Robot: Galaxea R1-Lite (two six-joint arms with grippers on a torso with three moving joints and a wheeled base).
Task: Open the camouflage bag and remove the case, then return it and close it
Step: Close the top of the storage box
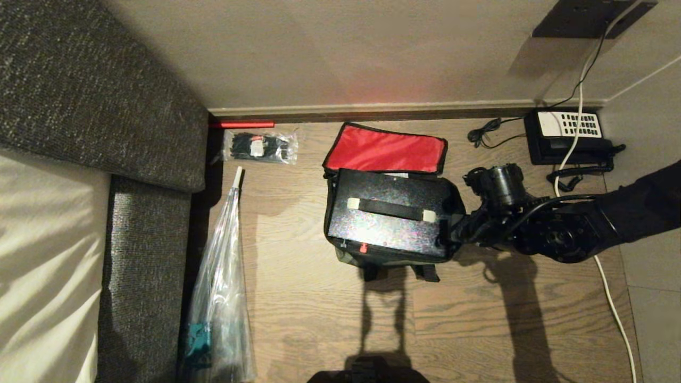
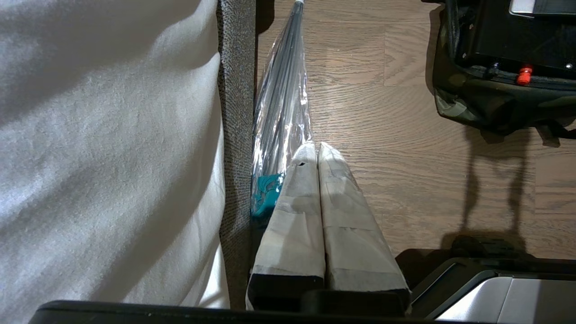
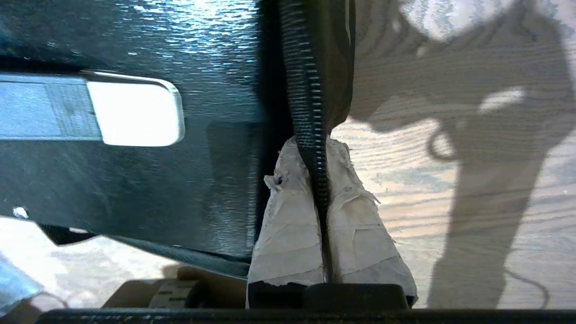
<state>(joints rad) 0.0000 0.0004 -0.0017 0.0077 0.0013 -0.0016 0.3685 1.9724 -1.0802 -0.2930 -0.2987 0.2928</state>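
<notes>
The camouflage bag (image 1: 348,256) sat on the wooden floor (image 1: 505,319) near the skirting, its red-lined lid (image 1: 384,149) thrown back toward the wall, and the case (image 1: 391,218) rested inside it with its handle (image 1: 390,209) facing up and its red latch (image 1: 364,248) at the front edge. The right gripper (image 1: 452,234) was at the bag's right side, and in its wrist view its taped fingers (image 3: 292,225) were clamped on the zippered rim (image 3: 310,117) of the bag wall, just beside the case's black end. The left gripper (image 2: 315,153) hung parked over the floor beside the sofa (image 2: 234,112) and a clear plastic-wrapped umbrella (image 2: 281,103), its fingers pressed together on nothing. The step in hand looked like working the bag wall at the case's end, whether to free the case or to seat it; the pictures alone did not settle which. To do it well, the pinch should stay on fabric only, since the rim was thin and could slip out between the pads. A pull outward and slightly up, away from the case, would open a gap without dragging the whole soft bag across the floor. The phone (image 1: 569,138) and its cords (image 1: 574,175) lay close behind the arm, so the elbow wanted watching.
</notes>
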